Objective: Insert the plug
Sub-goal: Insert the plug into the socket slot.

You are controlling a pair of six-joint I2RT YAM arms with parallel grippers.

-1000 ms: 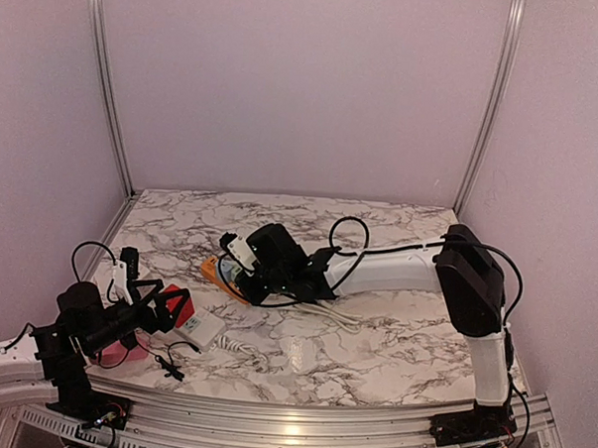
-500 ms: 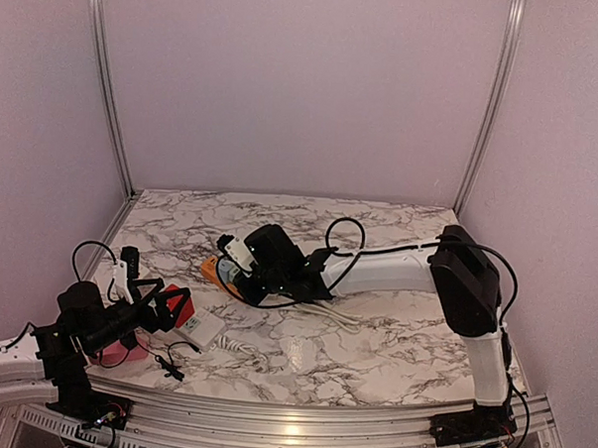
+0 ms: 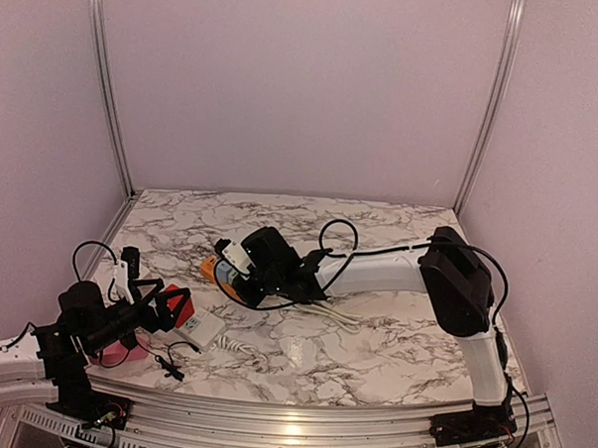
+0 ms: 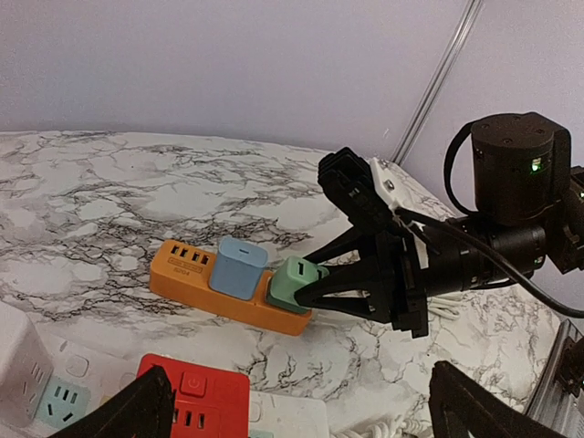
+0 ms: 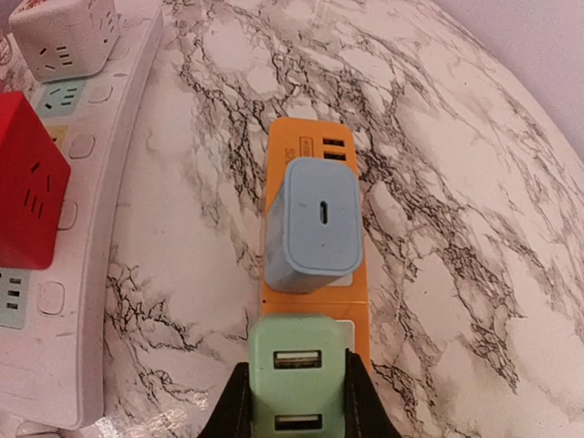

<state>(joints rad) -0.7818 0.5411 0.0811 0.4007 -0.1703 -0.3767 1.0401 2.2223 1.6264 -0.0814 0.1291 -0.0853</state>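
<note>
One tip: right gripper (image 5: pixel 294 401), pinching the green plug (image 5: pixel 297 365), should push square into the orange strip (image 5: pixel 310 151); left gripper (image 4: pixel 301 411) is spread wide.

Right claw (image 5: pixel 299 388) clamped, arm outstretched, left claw (image 4: pixel 299 392) spread wide

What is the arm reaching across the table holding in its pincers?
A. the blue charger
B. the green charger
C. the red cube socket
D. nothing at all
B: the right gripper pinches the sides of the green charger, at the orange power strip beside the blue charger.
</note>
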